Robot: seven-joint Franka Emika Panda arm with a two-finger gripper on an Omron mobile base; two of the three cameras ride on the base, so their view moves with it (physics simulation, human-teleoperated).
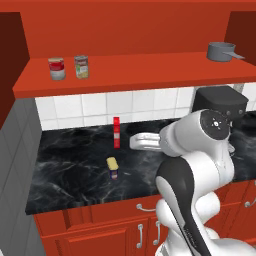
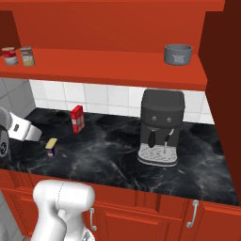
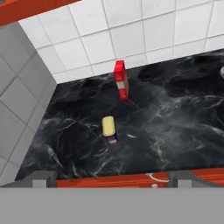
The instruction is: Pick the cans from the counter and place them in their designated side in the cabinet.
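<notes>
- The rectangular tin (image 3: 110, 130), dark blue with a yellow top, lies on the black worktop (image 3: 175, 127), near its front edge
- The round tin (image 1: 81, 66) with a yellow-green label stands on the cabinet (image 1: 125, 77) shelf, just beside a red-and-white can (image 1: 56, 68)
- A grey pot (image 2: 178, 53) sits far along the shelf
- Red box (image 3: 121, 80) stands behind the rectangular tin, bare marble around both
- Jaws spread wide, holding nothing

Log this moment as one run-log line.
gripper: open, empty, above counter | rectangular tin: on counter | round yellow-green can: on cabinet shelf, beside red-and-white can | next: rectangular tin
</notes>
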